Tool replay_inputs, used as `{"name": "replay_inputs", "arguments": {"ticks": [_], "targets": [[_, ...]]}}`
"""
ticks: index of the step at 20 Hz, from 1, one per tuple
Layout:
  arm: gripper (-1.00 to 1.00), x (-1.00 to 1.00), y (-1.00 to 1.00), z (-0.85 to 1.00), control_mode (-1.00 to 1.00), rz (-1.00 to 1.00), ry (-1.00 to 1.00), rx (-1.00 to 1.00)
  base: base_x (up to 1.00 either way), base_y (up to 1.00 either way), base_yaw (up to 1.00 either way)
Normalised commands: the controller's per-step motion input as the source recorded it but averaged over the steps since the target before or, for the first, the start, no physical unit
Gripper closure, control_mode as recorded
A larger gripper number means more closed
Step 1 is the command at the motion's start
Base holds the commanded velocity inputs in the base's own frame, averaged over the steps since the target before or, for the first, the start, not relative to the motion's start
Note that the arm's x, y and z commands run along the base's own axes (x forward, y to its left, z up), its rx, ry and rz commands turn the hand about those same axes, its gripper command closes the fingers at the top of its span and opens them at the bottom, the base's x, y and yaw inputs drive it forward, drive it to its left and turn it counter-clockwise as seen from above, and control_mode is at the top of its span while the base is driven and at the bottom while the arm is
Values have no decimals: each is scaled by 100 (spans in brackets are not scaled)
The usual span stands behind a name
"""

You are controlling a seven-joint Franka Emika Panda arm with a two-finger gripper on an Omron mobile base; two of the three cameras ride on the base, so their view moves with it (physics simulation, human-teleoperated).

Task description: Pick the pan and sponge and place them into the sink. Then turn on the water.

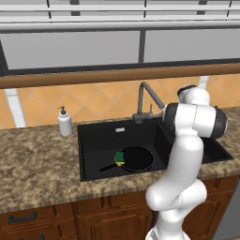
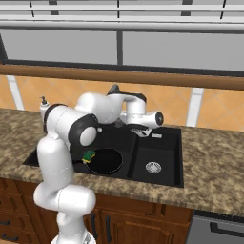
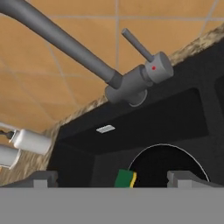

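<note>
The black pan [image 1: 137, 158] lies in the wide left basin of the black sink [image 1: 93, 140], handle pointing left. The green and yellow sponge [image 1: 119, 158] rests on its left rim. The right base view shows the pan [image 2: 105, 161] and sponge [image 2: 88, 156] past my forearm. My gripper [image 2: 139, 129] hangs over the sink's back edge [image 2: 167, 136], beside the faucet. In the hand view my gripper [image 3: 114, 179] is open, fingertips [image 3: 186, 177] wide apart with nothing between them. Above them are the faucet base [image 3: 131, 85], its lever [image 3: 138, 43], the pan [image 3: 168, 166] and the sponge [image 3: 125, 178]. No water runs.
A white soap dispenser [image 1: 64, 123] stands on the speckled counter [image 1: 37, 164] left of the sink. The gooseneck spout [image 1: 150, 93] arches over the basin. The right basin [image 2: 152, 167] has a silver drain. An orange tiled wall [image 1: 103, 98] backs the counter.
</note>
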Motion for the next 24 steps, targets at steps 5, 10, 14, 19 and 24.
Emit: {"name": "replay_inputs", "arguments": {"ticks": [5,10,14,19,24], "targets": [[-100,47,0,-19,-100,0,0,0,0,0,0],[-100,38,0,-20,-100,0,0,0,0,0,0],[-100,39,0,-18,-100,0,0,0,0,0,0],[-100,38,0,-16,-100,0,0,0,0,0,0],[-100,34,0,-14,-100,0,0,0,0,0,0]]}}
